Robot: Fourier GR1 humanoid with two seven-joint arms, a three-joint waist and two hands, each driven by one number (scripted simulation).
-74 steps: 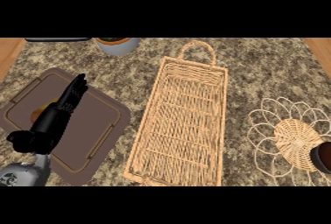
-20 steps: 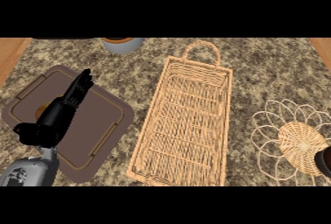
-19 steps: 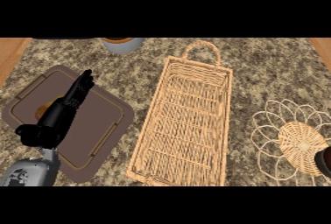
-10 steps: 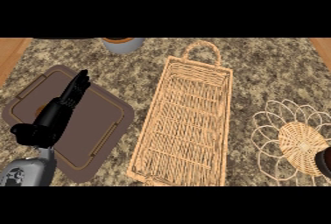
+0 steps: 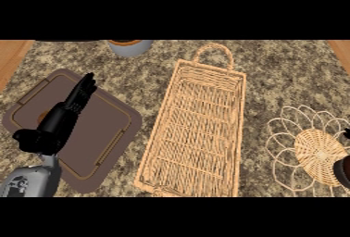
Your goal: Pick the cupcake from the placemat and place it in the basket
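A brown cutting board lies at the left of the counter. My left hand (image 5: 65,115) hovers over it, fingers straight and pointing away from me, open. A small orange-brown patch (image 5: 44,114) peeks out at the hand's left edge; the rest of it is hidden. The long wicker basket (image 5: 198,125) with a loop handle lies in the middle and holds nothing. Of my right hand (image 5: 342,172) only a dark sliver shows at the right edge.
A round wicker placemat (image 5: 308,152) with looped rim lies right of the basket. A grey plant pot (image 5: 130,46) stands at the far edge, behind the cutting board. Wooden counter edges show at the far left (image 5: 10,55) and far right (image 5: 340,46).
Since the earliest frame my left hand has crept a little farther out over the cutting board. In the last second it has hardly moved. Basket and placemat stay put.
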